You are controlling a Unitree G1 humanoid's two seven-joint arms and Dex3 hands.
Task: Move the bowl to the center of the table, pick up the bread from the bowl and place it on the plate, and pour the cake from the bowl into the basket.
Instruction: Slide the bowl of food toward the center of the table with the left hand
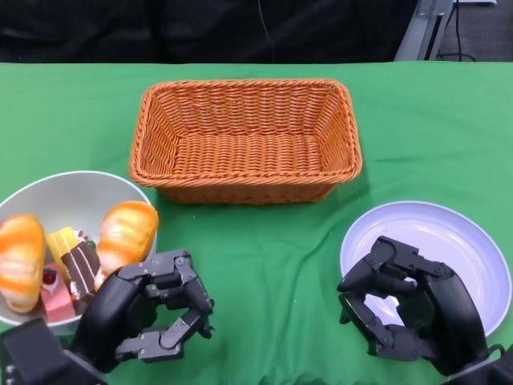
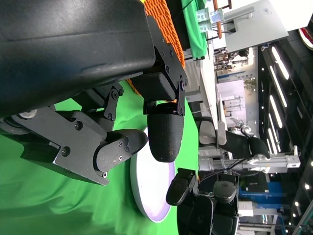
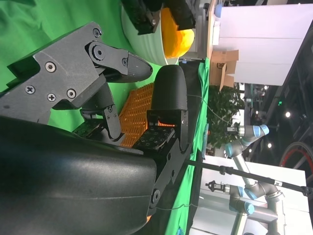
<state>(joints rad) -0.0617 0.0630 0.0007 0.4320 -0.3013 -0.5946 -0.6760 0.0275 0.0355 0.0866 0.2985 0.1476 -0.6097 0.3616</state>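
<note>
Head view — 1 bowl, 2 breads, 1 basket, 1 plate — each robot hand curled, empty.

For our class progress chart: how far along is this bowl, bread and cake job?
Nothing looks done. The bowl sits at the table's left edge, holding both bread rolls and the cake pieces. The plate and wicker basket are empty. The left hand and right hand hold nothing. Moving the bowl, placing bread and pouring cake all remain.
</note>
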